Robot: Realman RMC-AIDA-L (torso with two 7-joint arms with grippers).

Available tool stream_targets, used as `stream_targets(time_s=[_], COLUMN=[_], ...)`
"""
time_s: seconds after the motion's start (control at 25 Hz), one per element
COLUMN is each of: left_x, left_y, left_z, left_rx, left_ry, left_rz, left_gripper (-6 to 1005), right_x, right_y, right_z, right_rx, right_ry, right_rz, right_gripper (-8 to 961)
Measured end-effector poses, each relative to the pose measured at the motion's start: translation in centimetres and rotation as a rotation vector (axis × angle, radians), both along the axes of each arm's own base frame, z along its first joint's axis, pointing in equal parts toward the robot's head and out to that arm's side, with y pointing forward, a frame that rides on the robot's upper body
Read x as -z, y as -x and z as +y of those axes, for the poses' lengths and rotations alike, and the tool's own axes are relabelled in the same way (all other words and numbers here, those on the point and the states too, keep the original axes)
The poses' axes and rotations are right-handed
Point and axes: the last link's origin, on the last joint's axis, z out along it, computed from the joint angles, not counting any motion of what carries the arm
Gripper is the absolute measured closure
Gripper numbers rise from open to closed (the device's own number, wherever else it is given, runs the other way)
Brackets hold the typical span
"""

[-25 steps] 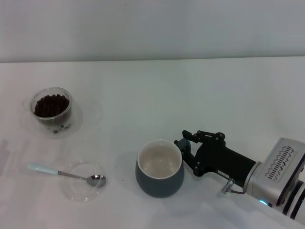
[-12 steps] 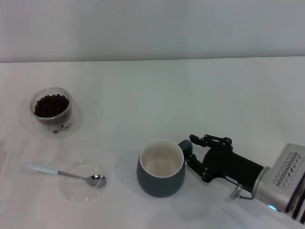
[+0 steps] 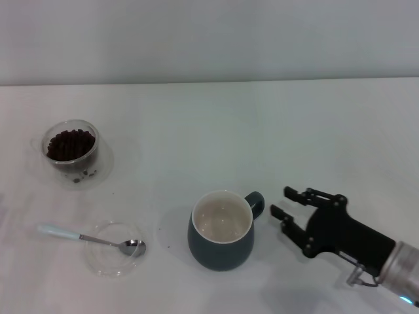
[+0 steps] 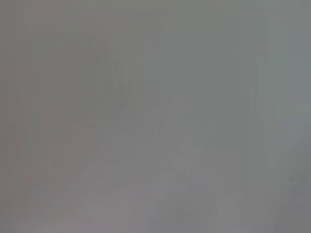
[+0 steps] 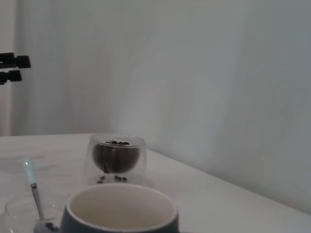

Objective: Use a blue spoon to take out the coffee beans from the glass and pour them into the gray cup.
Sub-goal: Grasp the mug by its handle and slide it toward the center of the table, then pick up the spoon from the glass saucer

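Note:
The gray cup stands upright at front centre, cream inside empty, handle toward the right; its rim also shows in the right wrist view. My right gripper is open and empty, a short gap to the right of the handle, not touching it. The glass with coffee beans stands at the far left; it shows behind the cup in the right wrist view. The blue spoon lies at the front left, its metal bowl resting on a clear saucer. The left gripper shows at the left edge of the right wrist view.
A few loose beans lie at the glass's foot. The spoon and the saucer's edge show beside the cup in the right wrist view. The left gripper's two black fingers show far off there. The left wrist view is plain grey.
My right gripper has let go of the cup's handle and drawn back to the right. The cup shifted slightly right, then stayed put.

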Motion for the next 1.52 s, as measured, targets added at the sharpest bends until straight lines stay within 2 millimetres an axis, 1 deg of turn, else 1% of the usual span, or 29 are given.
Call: stream_targets(time_s=[0.12,0.24,0.32,0.56,0.68,0.8,0.88,1.0,1.16,1.36,1.52], left_x=[0.0,0.3,0.6,1.7,2.3,2.8,3.2,3.9,5.3,6.7,7.7], left_y=[0.2,0.2,0.2,0.1,0.1,0.0,-0.1,-0.4,-1.1,-1.9,-1.9], left_z=[-0.2,-0.4,-0.6,-1.0,-1.3,-1.6,-1.8,-2.0,-2.2,-2.2,-2.0], left_rx=[-0.012,-0.021,-0.027,-0.038,-0.049,-0.058,-0.053,-0.044,-0.032,-0.024,-0.055], left_ry=[-0.010,-0.006,0.002,0.036,0.054,0.071,0.099,0.145,0.218,0.316,0.387], left_rz=[-0.009,-0.020,-0.032,-0.092,-0.156,-0.255,-0.325,-0.383,-0.435,-0.552,-0.612], left_gripper=[199,198,198,198,198,198,199,199,199,199,199], right_x=[-0.9,-2.6,-3.8,-7.0,-8.4,-9.6,-10.4,-11.3,-12.3,-12.4,-12.4], right_y=[-1.2,-2.4,-2.7,-2.6,-2.7,-3.1,-3.3,-3.7,-4.1,-3.9,-3.8], right_z=[-0.5,-1.2,-1.8,-2.9,-2.8,-2.3,-2.0,-1.6,-1.4,-1.3,-1.3], right_rx=[0.040,0.071,0.065,0.014,0.006,0.015,0.022,0.033,0.050,0.035,0.032], right_ry=[-0.039,-0.108,-0.156,-0.310,-0.379,-0.450,-0.487,-0.537,-0.617,-0.648,-0.651], right_rz=[0.002,0.026,0.059,0.151,0.163,0.152,0.149,0.142,0.113,0.094,0.098], right_gripper=[558,558,558,557,557,556,556,556,556,555,555])
